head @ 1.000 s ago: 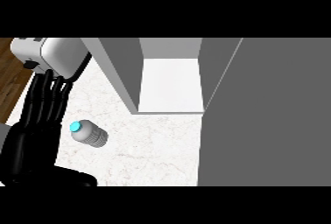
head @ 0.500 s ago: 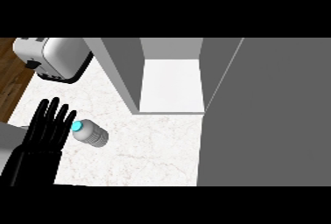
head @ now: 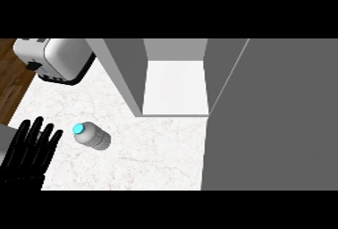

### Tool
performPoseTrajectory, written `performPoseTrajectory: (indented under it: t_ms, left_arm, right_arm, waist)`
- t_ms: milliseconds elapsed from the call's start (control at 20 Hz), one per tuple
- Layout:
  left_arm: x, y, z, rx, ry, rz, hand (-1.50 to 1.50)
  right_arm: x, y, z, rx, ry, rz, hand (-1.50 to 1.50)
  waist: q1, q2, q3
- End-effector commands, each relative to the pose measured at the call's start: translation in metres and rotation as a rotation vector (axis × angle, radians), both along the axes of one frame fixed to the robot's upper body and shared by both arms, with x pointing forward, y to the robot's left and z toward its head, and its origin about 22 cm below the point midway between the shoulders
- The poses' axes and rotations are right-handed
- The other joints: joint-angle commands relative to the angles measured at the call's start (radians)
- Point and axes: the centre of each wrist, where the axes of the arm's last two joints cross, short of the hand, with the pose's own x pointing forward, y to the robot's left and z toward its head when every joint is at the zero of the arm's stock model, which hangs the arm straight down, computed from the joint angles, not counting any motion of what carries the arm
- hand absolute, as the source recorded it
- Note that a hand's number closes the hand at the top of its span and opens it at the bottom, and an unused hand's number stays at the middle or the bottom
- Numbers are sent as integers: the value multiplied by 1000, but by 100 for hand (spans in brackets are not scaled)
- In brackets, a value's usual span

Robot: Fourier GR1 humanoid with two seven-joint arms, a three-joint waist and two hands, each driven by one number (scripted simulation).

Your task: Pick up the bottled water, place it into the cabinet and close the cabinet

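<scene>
The bottled water [head: 92, 136] stands on the white marble counter [head: 152, 152], a small clear bottle with a blue cap, seen from above. My left hand [head: 27, 152] is at the lower left edge, open with straight fingers pointing up. It lies just left of the bottle with a small gap and does not touch it. The cabinet [head: 175, 87] stands open behind the bottle, showing a bare white shelf between grey walls. Its grey door [head: 271, 116] is swung out and fills the right side. My right hand does not show.
A silver toaster [head: 56, 58] sits at the back left of the counter. Dark wood floor [head: 13, 85] shows beyond the counter's left edge. The open door hides the counter's right part.
My left hand has drawn back from near the toaster down to the lower left corner. The bottle and the cabinet door have not moved.
</scene>
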Motion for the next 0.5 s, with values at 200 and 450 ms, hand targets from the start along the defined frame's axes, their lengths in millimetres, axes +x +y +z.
performPoseTrajectory:
  t_ms: [200,450]
  left_arm:
    - [-14,14,-2,9,-12,18,-150]
    - [6,22,-23,10,-32,46,-150]
  right_arm:
    - [-5,16,-3,-11,-18,10,-150]
    - [-1,13,-18,-19,-19,15,-150]
  waist:
    - [1,0,0]
    - [-3,1,0]
